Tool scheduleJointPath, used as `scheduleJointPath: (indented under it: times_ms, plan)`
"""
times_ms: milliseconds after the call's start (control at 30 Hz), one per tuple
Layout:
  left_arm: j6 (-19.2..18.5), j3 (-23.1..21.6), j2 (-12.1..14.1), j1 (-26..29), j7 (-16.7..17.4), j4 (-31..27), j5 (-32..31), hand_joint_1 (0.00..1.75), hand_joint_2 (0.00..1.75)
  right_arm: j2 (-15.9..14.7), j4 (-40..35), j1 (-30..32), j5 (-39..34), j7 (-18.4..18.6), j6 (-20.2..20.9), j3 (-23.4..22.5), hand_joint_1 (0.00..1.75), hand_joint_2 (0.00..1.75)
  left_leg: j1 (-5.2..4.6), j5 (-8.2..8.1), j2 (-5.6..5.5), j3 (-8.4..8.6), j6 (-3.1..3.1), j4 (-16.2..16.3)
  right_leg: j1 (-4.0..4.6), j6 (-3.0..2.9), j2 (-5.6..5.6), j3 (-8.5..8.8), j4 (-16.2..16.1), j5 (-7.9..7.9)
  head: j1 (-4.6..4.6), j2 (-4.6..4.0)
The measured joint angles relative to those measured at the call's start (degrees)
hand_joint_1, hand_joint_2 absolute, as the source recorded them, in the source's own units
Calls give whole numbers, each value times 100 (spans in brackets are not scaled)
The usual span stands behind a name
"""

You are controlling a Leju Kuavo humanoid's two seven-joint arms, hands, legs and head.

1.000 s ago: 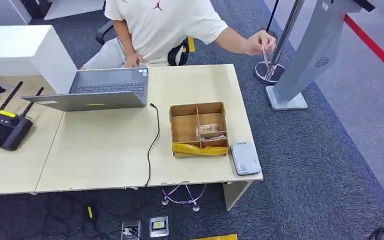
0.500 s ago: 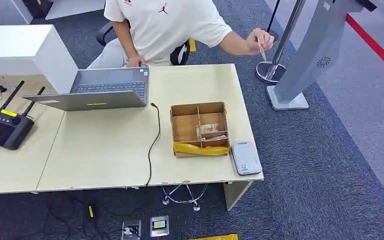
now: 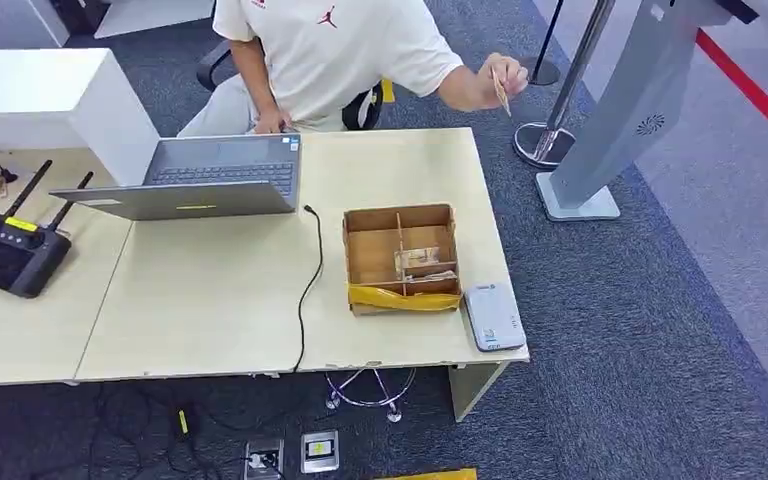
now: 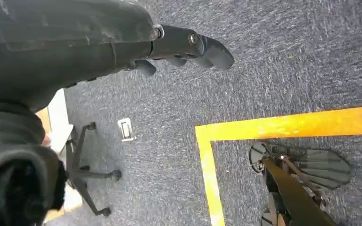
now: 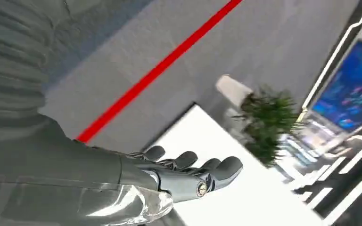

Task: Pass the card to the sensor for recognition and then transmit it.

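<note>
Fingers point(image 4: 202, 47) of the left hand point(image 4: 122, 42) reach out nearly straight over the dark carpet point(image 4: 273, 70), lying close together with nothing held in them, above a yellow floor line point(image 4: 287, 126) and near a chair base point(image 4: 87, 172). On the desk point(image 3: 210, 300), taking the cardboard box point(image 3: 401, 258) as the marker: far to its left sits a black remote controller point(image 3: 8, 255) with two antennas, nearer on that side an open grey laptop point(image 3: 200, 180), and a black cable point(image 3: 308, 280) trails down just left of the box. That box is split into compartments, with a yellow strip along its near edge and some small items in one cell. Just right of it, at the desk's corner, lies the grey card sensor point(image 3: 492, 315). Beyond the box, a person point(image 3: 330, 50) in a white shirt sits behind the desk and holds the card point(image 3: 501, 92) up in one hand, off past the desk's far right corner. Further right stands a tilted grey kiosk point(image 3: 620, 110). Fingers point(image 5: 207, 172) of the right hand point(image 5: 169, 179) are also stretched out side by side, slightly apart and gripping nothing, with a red floor line point(image 5: 160, 70) behind them.
</note>
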Motion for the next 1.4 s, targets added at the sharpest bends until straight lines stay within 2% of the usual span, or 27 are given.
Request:
scheduleJointPath:
  times_ms: [100,133,167,200,233,267,300,333,367,400,433,467,500,533,633,767,900,1033,1400]
  plan:
    - [0,-116,-11,-15,0,0,0,0,0,342,-87,38,-30,406,52,1116,0,175,1,0,6,11,-1,1,3,-1,5,-8,-1,0,0,0]
    - [0,-149,-11,-27,0,0,0,0,0,415,-193,168,-204,602,252,1502,0,175,2,0,8,26,-1,4,9,-2,11,-15,-7,-2,-7,0]
    - [0,-170,-15,-37,0,0,0,0,0,400,-429,481,-629,1029,656,1933,0,175,14,-1,3,44,-1,6,28,-2,10,3,-26,-2,-9,0]
    - [0,-196,-15,-40,0,0,0,0,0,298,-770,880,-1208,1594,1277,2353,0,175,40,-3,-35,61,2,16,55,3,-15,58,-65,1,-7,0]
    - [0,-234,-17,-36,2,0,0,0,0,104,-1206,1269,-1905,2297,2113,2803,0,175,51,-4,-46,63,4,34,71,5,-21,66,-81,2,33,0]
    - [-7,-265,-20,-23,2,-2,0,0,0,-141,-1711,1576,-2534,2986,2833,3310,0,175,35,-1,-48,8,9,47,40,23,-23,49,-61,13,99,0]
    - [-31,-280,-17,8,2,-2,0,0,0,-382,-2346,1743,-2966,3455,3293,3892,0,175,-4,17,-36,-76,32,46,-20,35,-11,-28,-8,21,162,0]
    - [-83,-282,-11,46,4,-15,0,0,0,-556,-3188,1798,-3253,3685,3379,4598,0,175,-66,21,29,-197,35,37,-87,55,45,-144,59,35,173,0]
    - [-81,-284,-2,72,7,-39,0,0,0,-597,-3866,1723,-3385,3780,3186,5170,0,175,-100,20,133,-281,37,39,-132,61,142,-217,78,45,172,0]
    - [-81,-295,15,78,7,-57,0,0,0,-551,-4413,1581,-3487,3831,2967,5738,0,175,-105,-14,229,-252,13,29,-146,49,269,-239,83,52,168,0]
    - [-55,-325,55,40,7,-83,0,0,0,-451,-4827,1492,-3576,3849,2907,6396,0,175,-94,-47,292,-201,14,22,-129,47,353,-227,80,53,101,0]
    - [-28,-347,61,-35,11,-89,0,0,0,-398,-5064,1455,-3619,3838,2863,6947,0,175,-75,-55,319,-152,23,24,-106,45,373,-201,73,51,59,0]
    - [-11,-378,64,-103,22,-90,0,0,0,-388,-5240,1443,-3657,3807,2828,7432,0,175,-55,-58,300,-123,19,24,-78,35,350,-161,65,42,44,0]
    - [-2,-393,59,-171,24,-90,0,0,0,-350,-5415,1488,-3698,3805,2813,7875,0,175,-41,-48,239,-123,16,25,-60,29,277,-135,63,36,28,0]
    - [-48,-420,31,-173,24,-90,4,0,0,-265,-5901,1463,-3742,3746,2730,8963,0,175,-30,5,83,-160,7,28,-50,23,124,-137,64,34,44,0]
    - [-138,-420,18,-32,31,-94,35,0,0,-105,-6220,1435,-3755,3648,2658,10056,0,175,-4,30,1,-99,-6,32,-25,13,47,-132,57,34,44,0]
    - [-138,-420,20,4,31,-94,72,0,0,72,-6310,1418,-3777,3562,2557,10773,0,175,-1,35,-35,-110,-11,32,-22,11,11,-129,57,32,44,0]
    - [-138,-415,17,15,31,-94,77,0,0,225,-6308,1393,-3805,3425,2509,11254,0,175,-1,35,-32,-110,-12,31,-22,11,11,-128,55,32,42,0]
    - [-138,-413,18,26,28,-94,52,0,0,629,-6273,1361,-3917,3191,2428,12053,0,175,-1,39,-32,-108,-17,31,-21,11,11,-127,53,33,42,0]
